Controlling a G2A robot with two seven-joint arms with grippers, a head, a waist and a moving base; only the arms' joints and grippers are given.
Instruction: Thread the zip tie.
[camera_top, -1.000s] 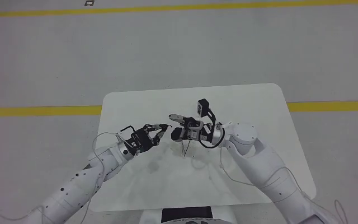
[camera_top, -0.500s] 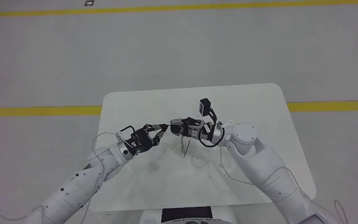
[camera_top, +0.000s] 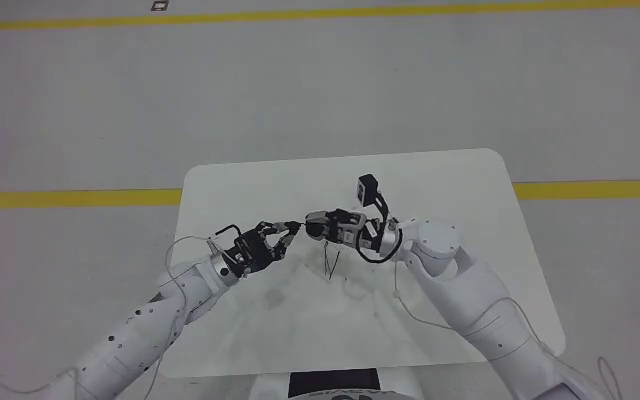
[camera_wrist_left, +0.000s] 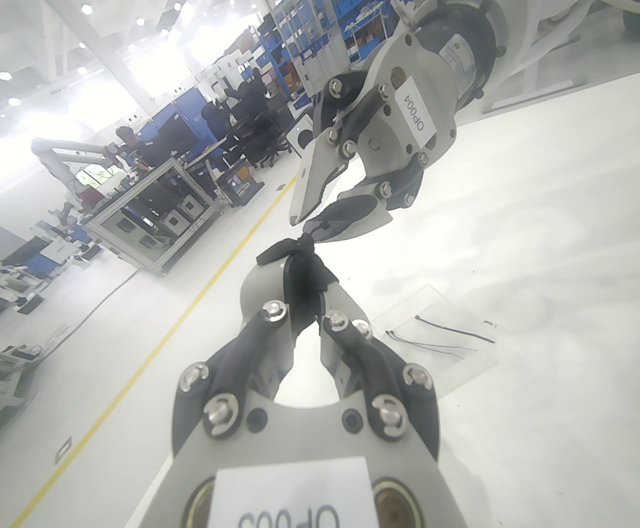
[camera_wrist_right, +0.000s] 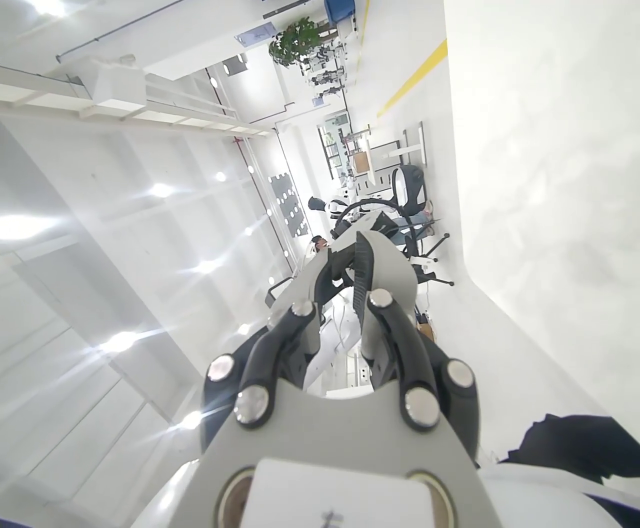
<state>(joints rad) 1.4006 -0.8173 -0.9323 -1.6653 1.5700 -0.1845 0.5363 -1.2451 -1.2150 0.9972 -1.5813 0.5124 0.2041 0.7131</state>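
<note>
Left gripper (camera_wrist_left: 302, 274) is clenching the zip tie (camera_wrist_left: 292, 247) – likely light, springy, slippery (best pinched near its end) – while the right gripper (camera_wrist_left: 301, 226) is hovering just beside it, grip impossible to tell.

table (camera_top: 450, 190): white | on it: clear sheet (camera_wrist_left: 435, 307) | on sheet: black zip ties (camera_wrist_left: 452, 329)

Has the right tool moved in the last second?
Yes. The right tool has shut; against the loose ties on the table, its place barely changed.
</note>
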